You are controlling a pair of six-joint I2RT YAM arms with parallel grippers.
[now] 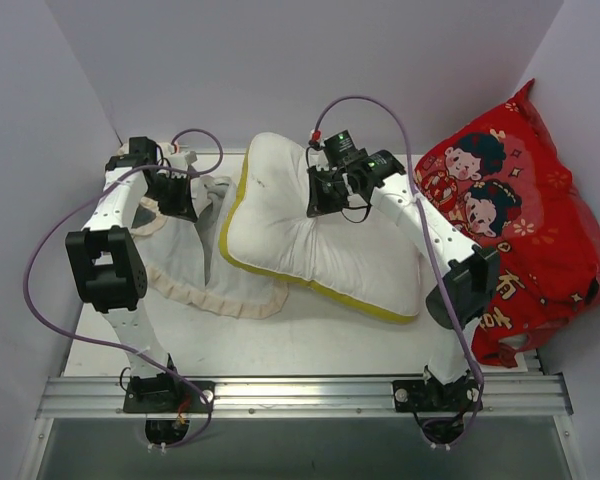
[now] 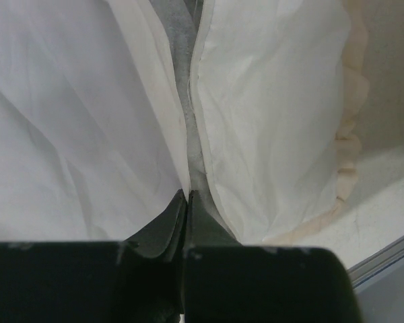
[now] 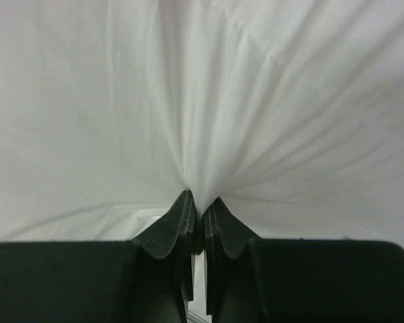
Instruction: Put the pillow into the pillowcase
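The plump white pillow point(image 1: 325, 240) with a yellow edge strip lies across the table's middle, its left end overlapping the pillowcase. My right gripper point(image 1: 318, 203) is shut on a pinch of the pillow's top fabric point(image 3: 202, 121), which radiates in tight folds from the right gripper point(image 3: 200, 202). The limp pillowcase point(image 1: 205, 270) with a cream ruffled border lies to the left. My left gripper point(image 1: 178, 208) is shut on the pillowcase's fabric edge point(image 2: 256, 101), held between the tips of the left gripper point(image 2: 187, 194).
A large red cushion with cartoon children point(image 1: 510, 220) leans against the right wall. White walls close in the table point(image 1: 280, 340) on three sides. A metal rail point(image 1: 300, 395) runs along the near edge by the arm bases.
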